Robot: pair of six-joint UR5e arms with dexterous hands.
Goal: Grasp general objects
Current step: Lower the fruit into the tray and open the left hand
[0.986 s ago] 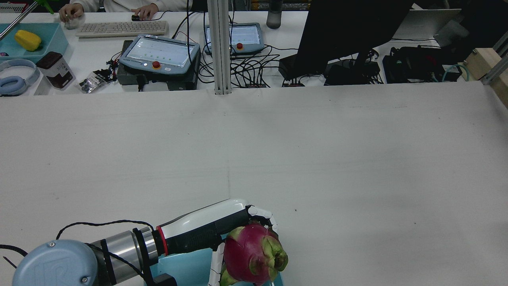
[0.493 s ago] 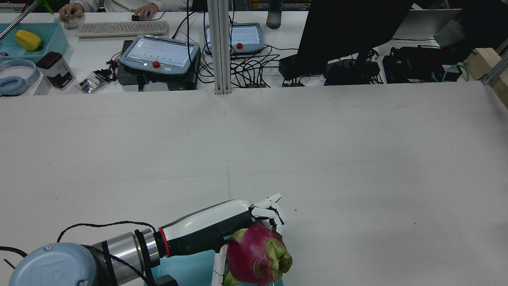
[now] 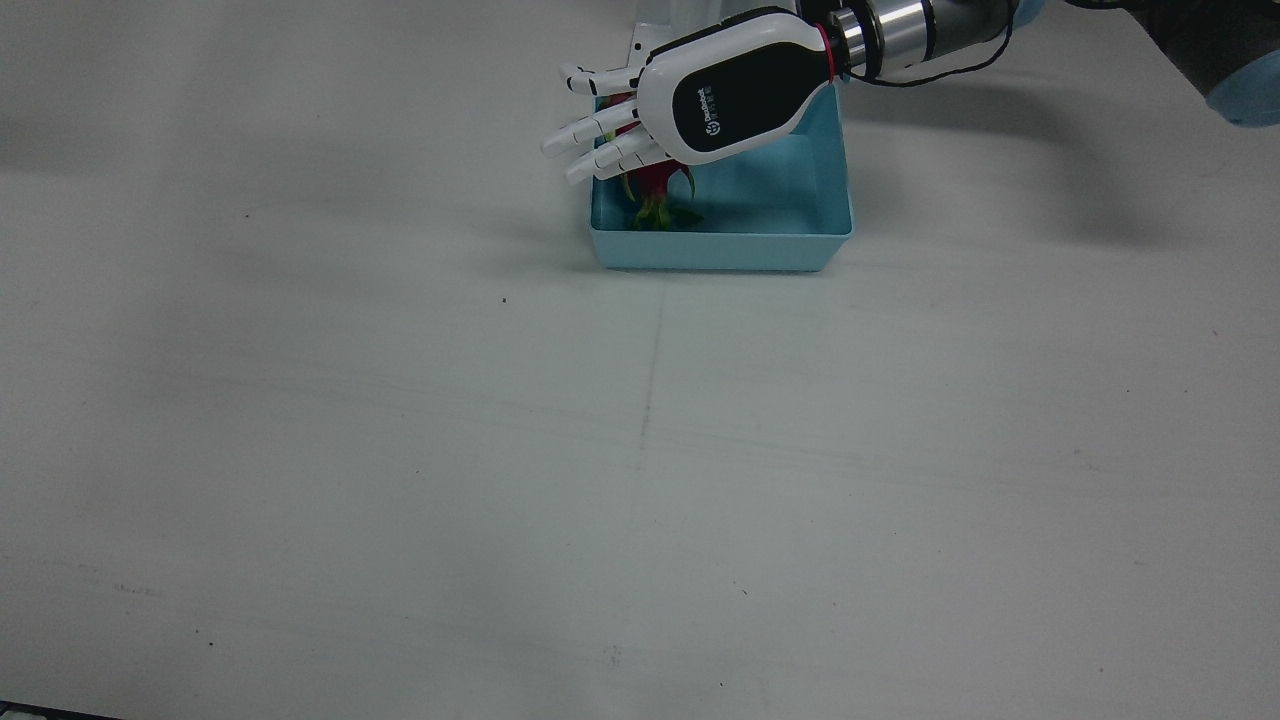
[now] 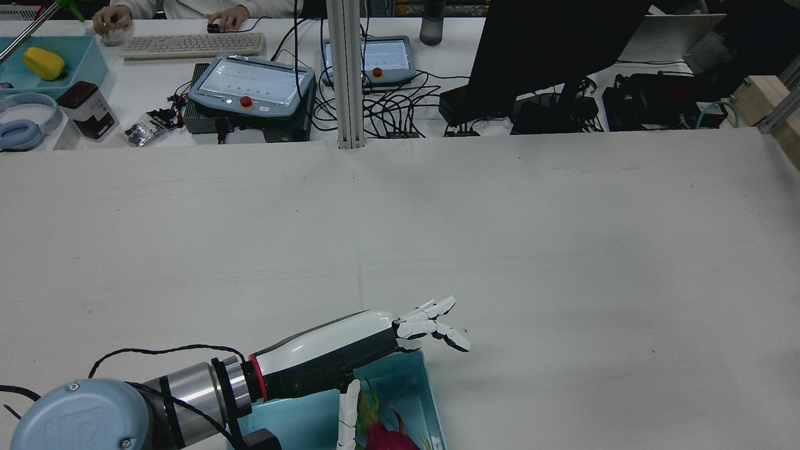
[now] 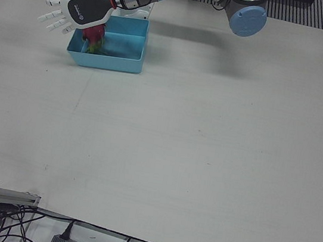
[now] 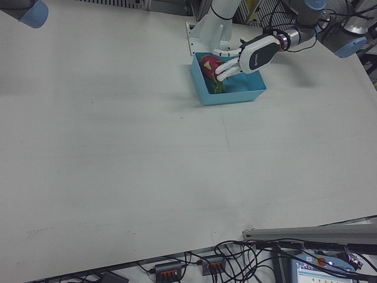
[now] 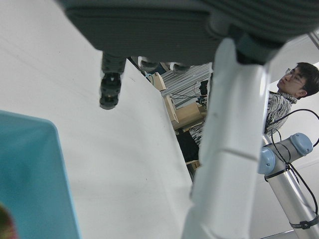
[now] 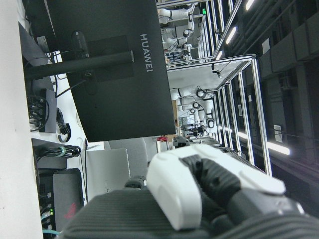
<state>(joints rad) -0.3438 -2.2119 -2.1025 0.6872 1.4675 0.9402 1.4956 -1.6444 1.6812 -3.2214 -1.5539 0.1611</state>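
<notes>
Hovering over the blue bin, the left robot hand has its fingers spread flat, holding nothing. The dragon fruit lies inside the bin beneath the palm, apparently dropped there as the collection point. The right robot hand appears only in its own camera; it is empty, but whether it is open or closed cannot be told. The table is otherwise bare.

A keyboard and headphones lie beyond the table.
</notes>
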